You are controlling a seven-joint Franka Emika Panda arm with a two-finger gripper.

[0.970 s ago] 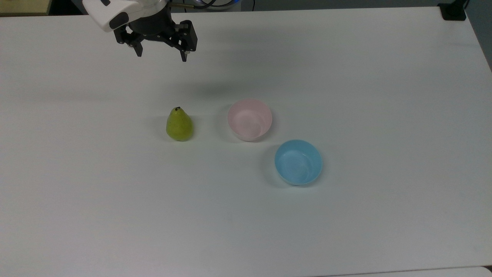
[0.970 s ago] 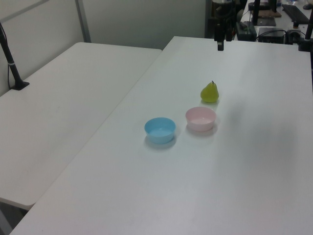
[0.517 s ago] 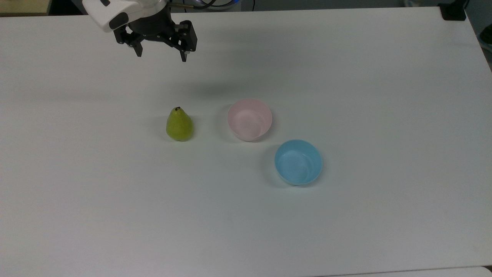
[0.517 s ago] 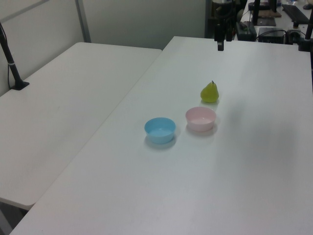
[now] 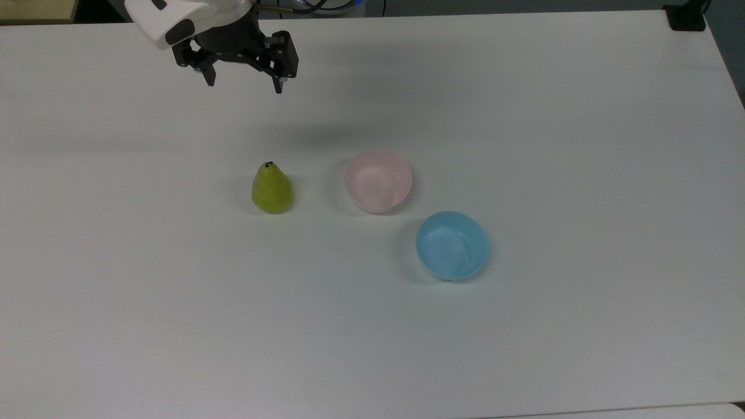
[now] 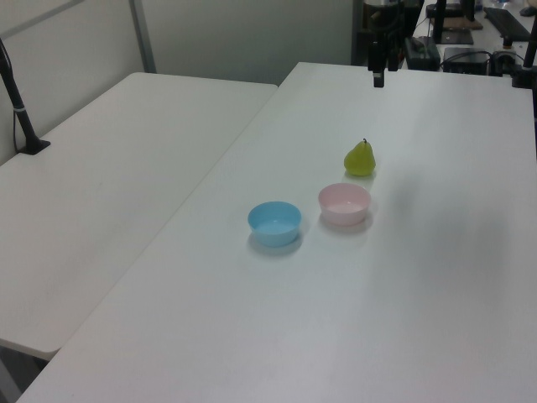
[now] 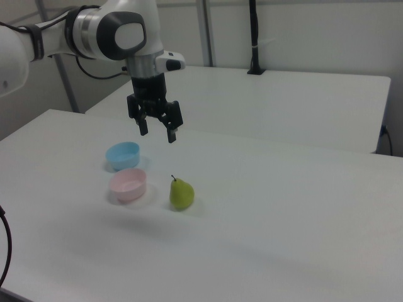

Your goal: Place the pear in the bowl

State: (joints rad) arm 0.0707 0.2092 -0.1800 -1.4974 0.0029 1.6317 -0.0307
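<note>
A yellow-green speckled pear stands upright on the white table, stem up. The pale pink bowl sits beside it, to the top view's right, with nothing inside. My gripper hangs open in the air, well above the table and toward the top view's upper left of the pear, fingers pointing down with nothing between them. In the left view the gripper shows at the far end of the table.
A light blue bowl sits close to the pink one, toward the top view's lower right. A second white table adjoins in the left view's left. A black post stands on the far table.
</note>
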